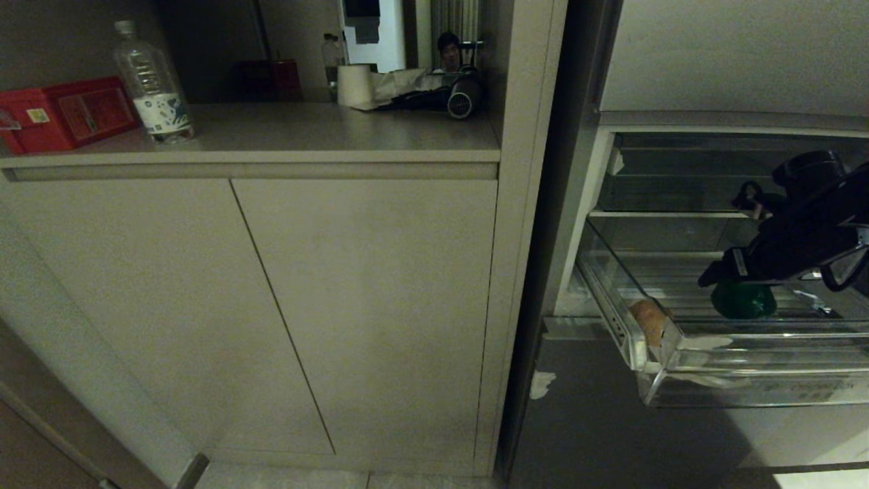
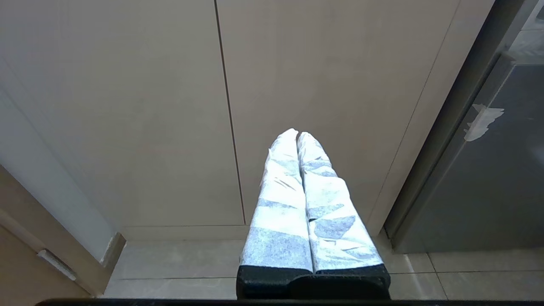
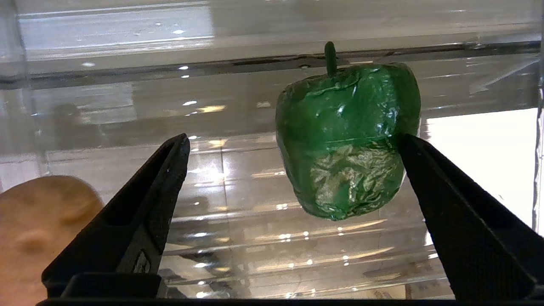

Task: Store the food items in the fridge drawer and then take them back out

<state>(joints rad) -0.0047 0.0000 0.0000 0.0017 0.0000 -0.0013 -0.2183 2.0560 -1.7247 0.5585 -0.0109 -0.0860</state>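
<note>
The green bell pepper (image 3: 346, 142) sits on the ribbed floor of the pulled-out fridge drawer (image 1: 662, 350), stem up, toward the middle of the bin. The tan-orange lump (image 1: 648, 319) lies in the same drawer, well apart from the pepper, tucked into the front corner on the robot's left, just behind the tall clear front lip.

The right gripper (image 3: 293, 153) reaches into the drawer from the robot's right, its jaws spread wide and holding nothing — in the right wrist view one dark finger (image 3: 459, 212) stands right at the pepper's side, whether touching I cannot tell, while the other finger (image 3: 140, 212) stands clear of it, between the pepper and the lump. In the head view the black right arm (image 1: 794, 238) hangs just above the pepper.

The left gripper (image 2: 297, 136) is parked low before the beige cabinet doors (image 2: 297, 76), over the tiled floor (image 2: 178, 263), its white-wrapped jaws pressed together and empty.

Above the cabinet, the bench (image 1: 326, 132) carries a water bottle (image 1: 153, 85), a red box (image 1: 64, 112) and a paper roll (image 1: 354, 85).
</note>
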